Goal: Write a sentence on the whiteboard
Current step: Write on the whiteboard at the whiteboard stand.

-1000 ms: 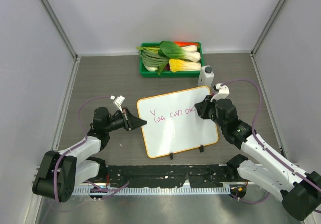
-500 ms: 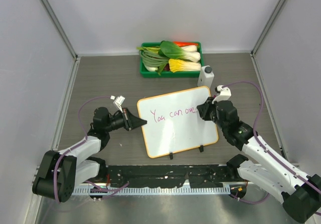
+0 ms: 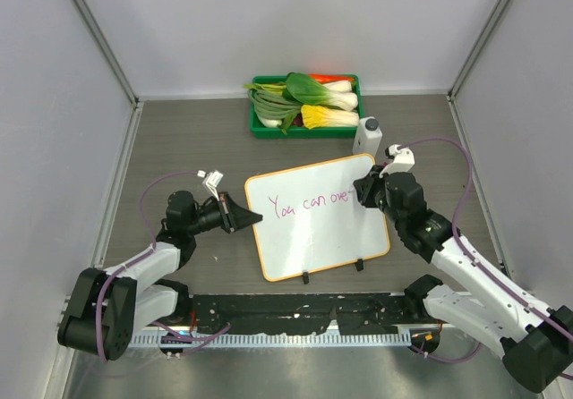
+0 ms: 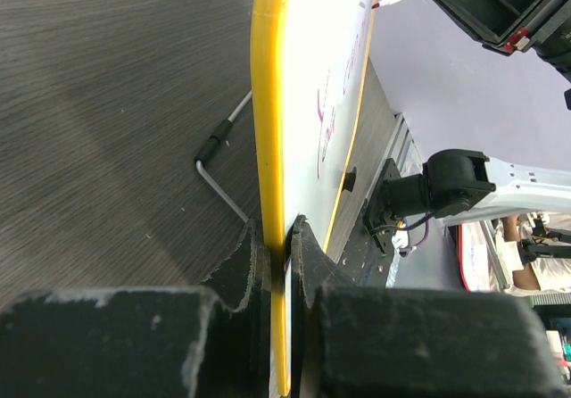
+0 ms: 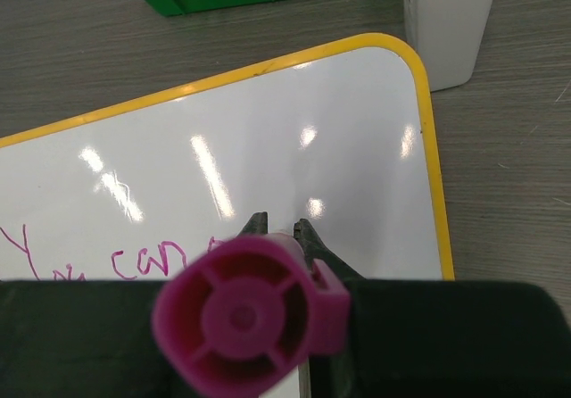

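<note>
Mid-writing. Left pincer [image 3: 253,218] clamped tight on left edge of whiteboard [image 3: 322,238], middle of worktop [image 3: 179,140]. Right pincer [image 3: 365,191] closed on marker [image 5: 250,313], tip at end of sentence [image 3: 309,204], reads "You can ove". Next, probably: finish the word. Little room left on that line, so small strokes.

White-shelled left arm [image 3: 143,260] has black joint housings; white-shelled right arm [image 3: 474,269] is identical in build. A thin purple cable [image 3: 146,193] loops along each. Jaws are matt black, coarsely grained. Bases are black.
</note>
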You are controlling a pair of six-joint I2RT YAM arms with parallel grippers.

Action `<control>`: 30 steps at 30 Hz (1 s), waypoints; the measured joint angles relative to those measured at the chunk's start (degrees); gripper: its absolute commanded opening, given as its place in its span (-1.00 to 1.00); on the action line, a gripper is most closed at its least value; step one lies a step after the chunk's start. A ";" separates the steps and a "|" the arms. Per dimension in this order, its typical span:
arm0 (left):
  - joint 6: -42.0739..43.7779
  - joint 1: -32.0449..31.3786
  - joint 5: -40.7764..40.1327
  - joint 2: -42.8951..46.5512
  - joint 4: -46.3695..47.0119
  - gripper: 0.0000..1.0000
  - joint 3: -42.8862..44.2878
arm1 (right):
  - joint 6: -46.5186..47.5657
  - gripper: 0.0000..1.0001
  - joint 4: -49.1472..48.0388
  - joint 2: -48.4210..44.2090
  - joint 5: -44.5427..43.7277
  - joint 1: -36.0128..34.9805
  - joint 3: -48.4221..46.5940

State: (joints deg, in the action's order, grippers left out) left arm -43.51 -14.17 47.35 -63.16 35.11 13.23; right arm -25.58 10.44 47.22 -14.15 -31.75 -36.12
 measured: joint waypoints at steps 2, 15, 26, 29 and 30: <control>0.00 0.00 0.00 0.00 0.00 -1.00 0.00 | 0.00 -0.97 -0.11 0.79 0.00 0.00 0.00; 0.00 0.00 0.02 0.00 0.00 -1.00 0.02 | -0.11 -0.98 -0.79 1.55 -0.59 0.00 0.02; 0.00 0.00 0.00 0.00 0.00 -1.00 0.02 | -0.04 -0.97 -0.70 1.51 -0.96 0.00 0.20; 0.00 0.00 0.00 0.00 0.02 -1.00 0.02 | -0.07 -0.98 -0.72 1.07 -0.68 0.00 0.76; 0.00 0.00 0.02 0.00 0.00 -1.00 0.02 | -0.07 -0.98 -0.70 0.76 -0.50 0.00 1.09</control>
State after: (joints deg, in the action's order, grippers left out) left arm -43.51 -14.17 47.37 -63.16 35.11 13.26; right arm -25.65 9.74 47.99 -14.66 -31.75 -35.03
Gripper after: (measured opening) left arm 0.071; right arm 0.197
